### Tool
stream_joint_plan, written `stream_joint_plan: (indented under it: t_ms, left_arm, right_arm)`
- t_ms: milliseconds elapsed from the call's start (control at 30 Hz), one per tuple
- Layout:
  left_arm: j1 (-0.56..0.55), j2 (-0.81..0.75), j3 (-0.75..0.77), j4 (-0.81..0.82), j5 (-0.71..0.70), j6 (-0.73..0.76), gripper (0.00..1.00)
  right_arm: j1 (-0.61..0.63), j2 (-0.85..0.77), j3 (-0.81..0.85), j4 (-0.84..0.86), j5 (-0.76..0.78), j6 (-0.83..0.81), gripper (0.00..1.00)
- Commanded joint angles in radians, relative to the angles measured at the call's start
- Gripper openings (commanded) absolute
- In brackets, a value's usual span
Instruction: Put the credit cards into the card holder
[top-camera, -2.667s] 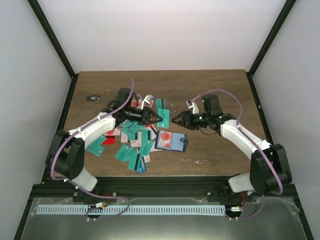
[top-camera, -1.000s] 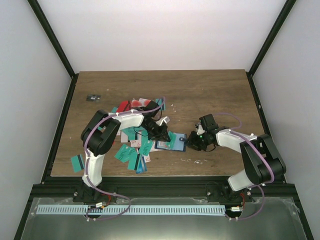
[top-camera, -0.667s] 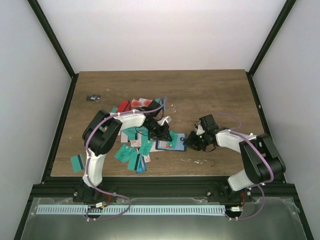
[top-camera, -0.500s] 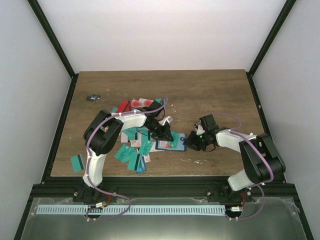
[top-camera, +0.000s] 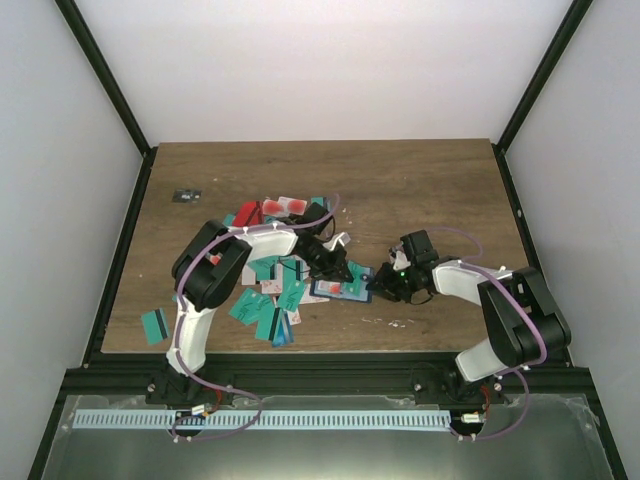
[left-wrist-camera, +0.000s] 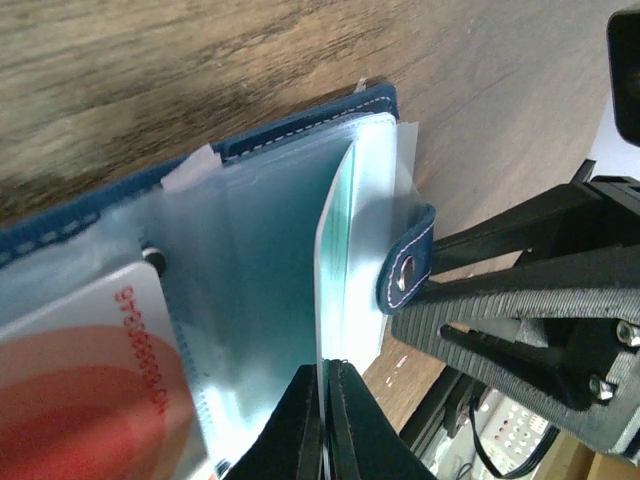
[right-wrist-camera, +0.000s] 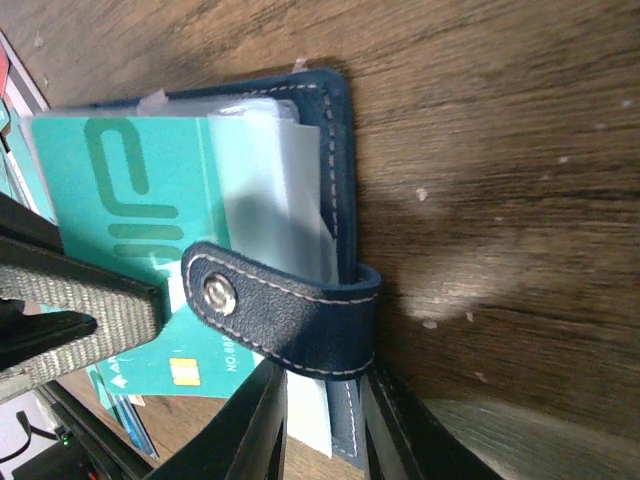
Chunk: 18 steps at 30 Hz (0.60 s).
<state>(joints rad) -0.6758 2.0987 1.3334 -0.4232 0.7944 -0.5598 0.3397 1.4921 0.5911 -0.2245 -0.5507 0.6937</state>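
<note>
One holder (top-camera: 335, 291) lies open, just right of a card pile (top-camera: 262, 300) too overlapped to count.
The left gripper (left-wrist-camera: 325, 395) pinches one teal card (left-wrist-camera: 335, 230) tight, its far edge among the holder's sleeves. The right gripper (right-wrist-camera: 320, 420) clamps the holder's edge.

Crowded middle, open room beyond
The left gripper (top-camera: 345, 272) and right gripper (top-camera: 378, 287) flank the card holder (top-camera: 335, 291), closing both sides; loose credit cards (top-camera: 262, 300) crowd its left; the table (top-camera: 440, 190) gives passage along its far and right stretches.
</note>
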Motion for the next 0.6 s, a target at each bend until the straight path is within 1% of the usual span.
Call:
stream_joint_plan:
  t_ms: [0,267,567]
  left_arm:
    - [-0.024,0.042,-0.022,0.037,-0.044,-0.05,0.04]
    - [-0.03,0.029,-0.074,0.104,-0.056,-0.115,0.04]
    - [-0.044,0.055,-0.069,0.13,-0.037,-0.109,0.04]
  right_arm:
    - [0.001,0.02,-0.026,0.01,-0.009,0.012,0.24]
    - [0.0,0.023,-0.029,0.023,-0.025,0.023,0.24]
    - [0.0,0.031,-0.009,0.022,-0.033,0.002,0.24]
